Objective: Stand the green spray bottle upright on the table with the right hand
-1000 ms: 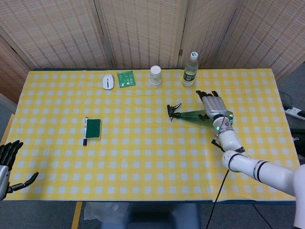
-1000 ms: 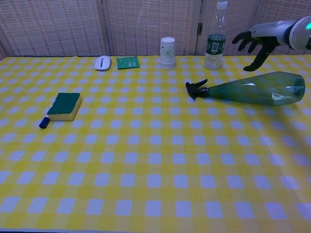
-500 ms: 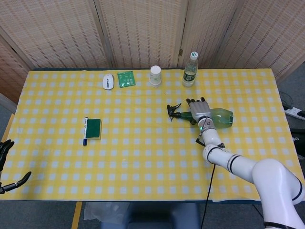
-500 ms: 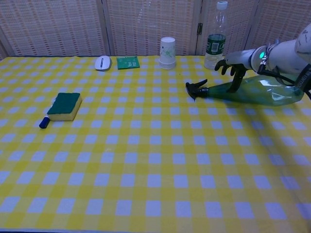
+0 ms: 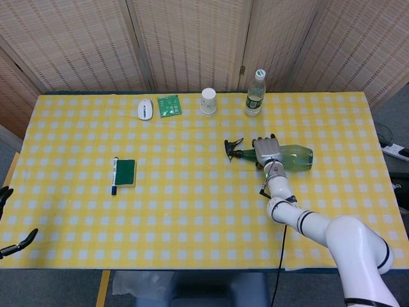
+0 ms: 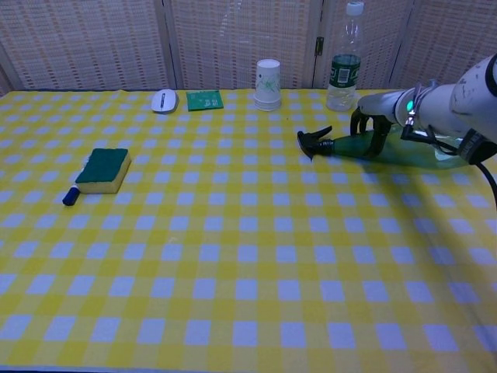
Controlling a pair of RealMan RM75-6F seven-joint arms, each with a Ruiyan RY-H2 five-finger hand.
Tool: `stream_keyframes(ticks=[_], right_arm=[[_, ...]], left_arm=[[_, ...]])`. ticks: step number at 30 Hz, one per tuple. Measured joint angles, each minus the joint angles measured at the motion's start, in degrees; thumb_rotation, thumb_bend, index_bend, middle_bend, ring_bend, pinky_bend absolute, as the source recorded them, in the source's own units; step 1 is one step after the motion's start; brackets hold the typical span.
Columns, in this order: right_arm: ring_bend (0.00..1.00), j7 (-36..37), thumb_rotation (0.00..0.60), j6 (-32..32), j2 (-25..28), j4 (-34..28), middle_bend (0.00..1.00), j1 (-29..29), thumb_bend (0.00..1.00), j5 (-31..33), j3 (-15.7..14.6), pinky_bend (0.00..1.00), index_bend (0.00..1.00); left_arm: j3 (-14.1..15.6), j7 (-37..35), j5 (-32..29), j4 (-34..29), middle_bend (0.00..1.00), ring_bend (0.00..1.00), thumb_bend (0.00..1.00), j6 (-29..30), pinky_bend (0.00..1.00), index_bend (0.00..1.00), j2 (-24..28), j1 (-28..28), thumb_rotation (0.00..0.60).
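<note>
- Green spray bottle point(image 6: 411, 148) lying flat near the table's point(image 5: 192, 192) right edge, back half, black trigger nozzle pointing left.
- My right hand point(image 6: 371, 124) is draped over its neck end, fingers curled round it; can't tell if the grip is firm.
- Left hand point(image 5: 7, 238) at the front-left corner, holding nothing, fingers spread.
- Risk: grip so near the nozzle, the heavy base may swing or slip on tilt-up.
- Water bottle point(image 5: 255, 93) stands just behind; wide swing could knock it.

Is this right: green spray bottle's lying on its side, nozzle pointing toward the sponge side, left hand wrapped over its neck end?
Not quite: it is the right hand, not the left, that is wrapped over the neck end of the green spray bottle, as the chest view shows. The rest holds: the bottle lies on its side, nozzle toward the sponge side.
</note>
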Motion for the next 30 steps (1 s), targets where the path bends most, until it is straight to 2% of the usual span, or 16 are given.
stream_keyframes(ticks=[6, 9, 13, 16, 21, 24, 30], right_arm=[[0.41, 0.17, 0.6, 2.58, -0.84, 0.07, 0.42, -0.6, 0.37, -2.68, 1.55, 0.36, 0.57], [0.44, 1.8, 0.6, 4.51, -0.29, -1.66, 0.46, -1.17, 0.37, -5.72, 2.86, 0.41, 0.62], [0.46, 5.0, 0.6, 8.1, 1.7, -6.71, 0.47, -2.39, 0.37, -11.0, 4.56, 0.42, 0.64], [0.48, 9.05, 0.6, 11.88, 4.11, -13.18, 0.47, -4.17, 0.37, -16.27, 6.06, 0.44, 0.65], [0.5, 21.37, 0.6, 20.27, 8.26, -25.51, 0.47, -9.44, 0.37, -28.84, 8.95, 0.44, 0.65], [0.5, 29.7, 0.6, 24.16, 8.72, -28.11, 0.47, -12.38, 0.37, -33.06, 10.11, 0.44, 0.65], [0.5, 53.48, 0.6, 30.9, 7.7, -29.76, 0.47, -19.74, 0.37, -45.13, 11.66, 0.44, 0.65]], left_arm=[[0.03, 0.01, 0.15, -0.29, 0.1, 0.03, 0.26, 0.02, 0.0, 0.0, 0.27, 0.14, 0.246], [0.0, 0.2, 0.22, -0.44, 0.1, 0.03, 0.26, 0.28, 0.0, 0.0, 0.31, 0.27, 0.247], [-0.01, 0.65, 0.24, -0.63, 0.1, 0.03, 0.26, 0.33, 0.0, 0.0, 0.3, 0.36, 0.245], [0.02, 1.45, 0.12, -0.8, 0.1, 0.03, 0.26, -0.03, 0.0, 0.0, 0.23, 0.28, 0.241], [0.05, 2.39, 0.01, -1.05, 0.1, 0.03, 0.26, -0.56, 0.0, 0.0, 0.1, 0.08, 0.246], [0.03, 3.7, -0.14, -1.28, 0.1, 0.03, 0.26, -0.79, 0.0, 0.0, -0.09, 0.01, 0.246], [0.01, 4.79, -0.19, -1.65, 0.1, 0.03, 0.26, -0.97, 0.0, 0.0, -0.29, -0.05, 0.247]])
